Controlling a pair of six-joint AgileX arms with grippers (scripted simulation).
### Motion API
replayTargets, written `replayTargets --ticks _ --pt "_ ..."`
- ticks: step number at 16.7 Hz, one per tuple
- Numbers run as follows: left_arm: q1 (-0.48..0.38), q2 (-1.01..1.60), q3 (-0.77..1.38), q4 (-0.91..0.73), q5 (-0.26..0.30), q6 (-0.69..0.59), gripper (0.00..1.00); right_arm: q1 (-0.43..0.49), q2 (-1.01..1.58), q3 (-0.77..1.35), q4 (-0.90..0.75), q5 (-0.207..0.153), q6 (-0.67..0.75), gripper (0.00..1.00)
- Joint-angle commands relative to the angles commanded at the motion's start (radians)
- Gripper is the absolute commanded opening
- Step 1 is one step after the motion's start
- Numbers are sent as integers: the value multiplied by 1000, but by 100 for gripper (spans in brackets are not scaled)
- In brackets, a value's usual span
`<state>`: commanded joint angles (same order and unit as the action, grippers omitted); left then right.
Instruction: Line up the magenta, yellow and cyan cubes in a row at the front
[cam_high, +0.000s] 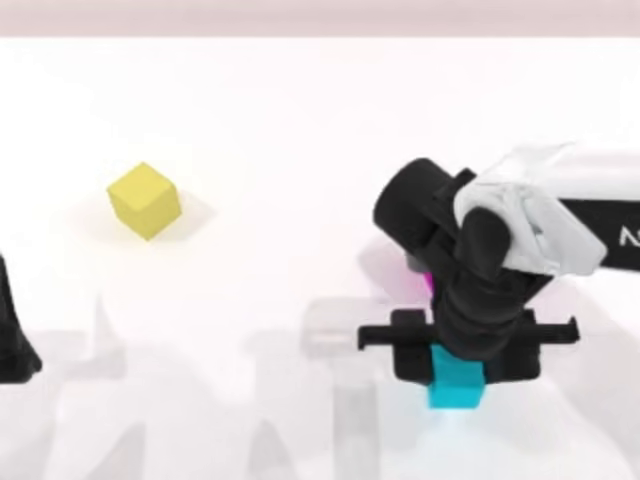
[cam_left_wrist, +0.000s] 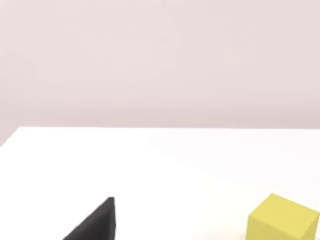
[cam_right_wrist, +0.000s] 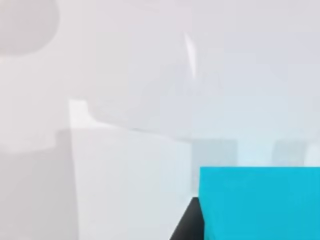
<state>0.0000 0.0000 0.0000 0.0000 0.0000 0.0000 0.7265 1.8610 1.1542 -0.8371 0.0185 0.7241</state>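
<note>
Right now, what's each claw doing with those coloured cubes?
Right claw over the cyan cube, front right. Left claw at left edge, idle. Yellow cube alone, back left. Magenta cube mostly hidden under right arm.

A yellow cube (cam_left_wrist: 283, 218) sits on the white table (cam_left_wrist: 150, 165) near a dark tool tip (cam_left_wrist: 97, 222).

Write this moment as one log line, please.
right tool: over small cyan cube, front right | dull yellow cube: left, untouched | left arm: parked
</note>
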Motion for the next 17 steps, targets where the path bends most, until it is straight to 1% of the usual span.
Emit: replayTargets --ticks 5,17 --pt "0 0 0 0 0 0 100 1 8 -14 18 1 1 0" --pt "0 0 0 0 0 0 100 1 8 -14 18 1 1 90"
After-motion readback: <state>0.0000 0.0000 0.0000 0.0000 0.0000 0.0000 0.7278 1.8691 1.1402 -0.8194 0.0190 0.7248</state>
